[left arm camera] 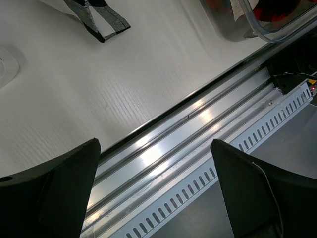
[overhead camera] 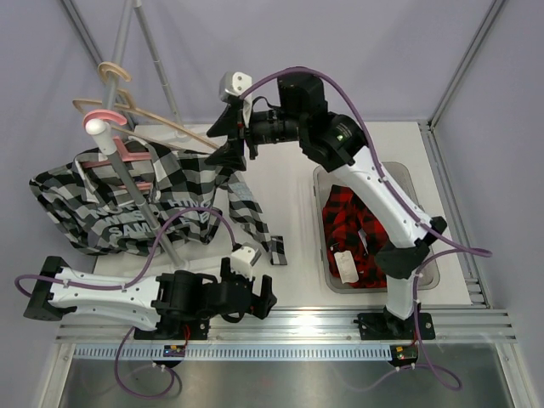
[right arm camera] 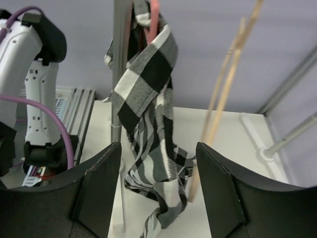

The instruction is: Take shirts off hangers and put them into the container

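1. Your left gripper is spread wide over the near rail, holding nothing.
2. The red-and-black shirt lies in the container on the right.
3. Your right gripper is parted and empty, facing the black-and-white shirt hanging on the pink hanger.

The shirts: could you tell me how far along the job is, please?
Done: the red shirt lies in the container; the beige hanger is bare. In hand: the right gripper, fingers open, faces the black-and-white shirt. Remaining: that shirt hangs on the pink hanger.
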